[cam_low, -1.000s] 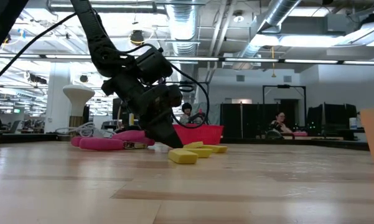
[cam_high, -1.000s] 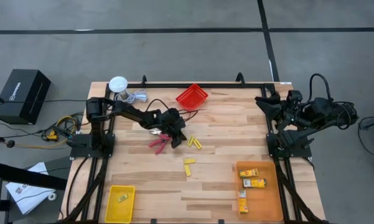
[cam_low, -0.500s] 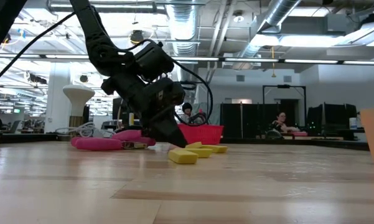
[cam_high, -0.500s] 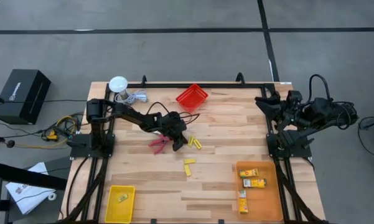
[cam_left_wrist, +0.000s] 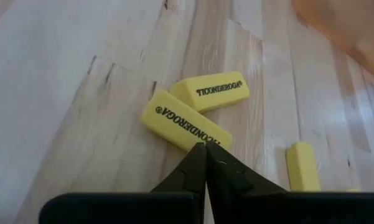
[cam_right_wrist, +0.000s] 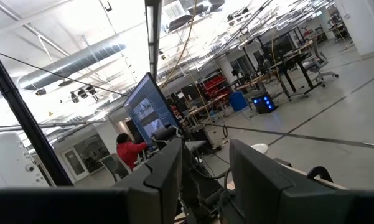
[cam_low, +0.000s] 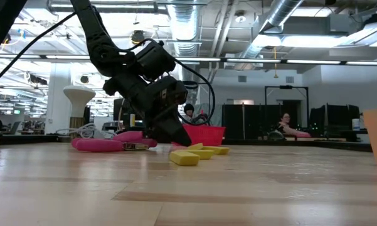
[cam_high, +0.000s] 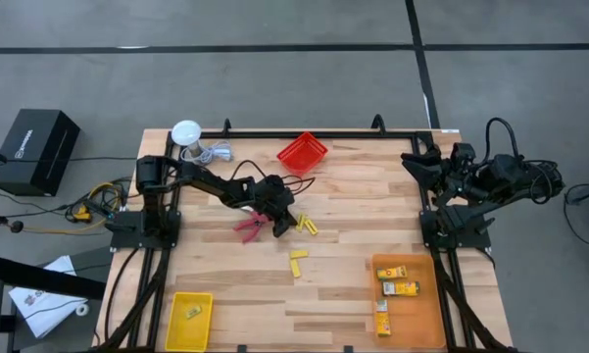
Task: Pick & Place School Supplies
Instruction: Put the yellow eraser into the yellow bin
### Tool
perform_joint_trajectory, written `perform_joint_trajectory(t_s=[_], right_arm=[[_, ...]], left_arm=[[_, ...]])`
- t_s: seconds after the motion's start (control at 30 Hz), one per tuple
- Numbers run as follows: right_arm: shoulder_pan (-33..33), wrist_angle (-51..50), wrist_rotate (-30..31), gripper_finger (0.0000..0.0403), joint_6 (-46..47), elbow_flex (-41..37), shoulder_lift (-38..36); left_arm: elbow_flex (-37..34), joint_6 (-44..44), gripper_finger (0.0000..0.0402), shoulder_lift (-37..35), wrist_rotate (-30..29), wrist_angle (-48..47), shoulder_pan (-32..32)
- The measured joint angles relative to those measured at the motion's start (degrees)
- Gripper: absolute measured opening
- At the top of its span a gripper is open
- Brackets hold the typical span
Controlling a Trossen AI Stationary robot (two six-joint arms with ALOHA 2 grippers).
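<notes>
- Left gripper (cam_high: 287,224) is set low over the middle of the table (cam_high: 353,245), fingers pressed together with nothing between them, tips right at the near yellow eraser (cam_left_wrist: 185,122).
- A second yellow eraser (cam_left_wrist: 210,91) lies touching the first; two more sit apart, toward the front edge.
- Judged step: picking one eraser of the pair. Jaws should be opened before any descent, then centred across the eraser's short width, so the neighbour is not dragged along.
- Closed tips are judged likely to push the eraser rather than grip it.
- Red-handled pliers (cam_high: 251,226) lie just beside the gripper, toward the left edge; contact should be avoided.
- Yellow bin (cam_high: 174,319) at the front-left corner holds one small yellow piece, judged the erasers' target.
- Small boxes (cam_high: 399,288) already lie in the orange bin (cam_high: 421,314), front-right.
- Right gripper (cam_right_wrist: 202,180) is parked above the table's right side, fingers apart, empty.
</notes>
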Motion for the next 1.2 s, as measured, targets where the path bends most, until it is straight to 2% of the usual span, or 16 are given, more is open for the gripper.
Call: perform_joint_trajectory(t_s=[0.73, 0.97, 1.2], right_arm=[[0.0, 0.0, 0.0, 0.0127, 0.0, 0.0, 0.0], [0.0, 0.0, -0.1, 0.0127, -3.5, 0.0, 0.0], [0.1, 0.5, -1.5, 0.0127, -4.3, 0.0, 0.0]], left_arm=[[0.0, 0.0, 0.0001, -0.1, -2.6, 2.0, 0.0], [0.0, -4.3, 0.0001, -0.1, -2.6, 1.9, 0.1], [0.0, -4.6, 0.0001, -0.1, -2.6, 2.0, -0.1]])
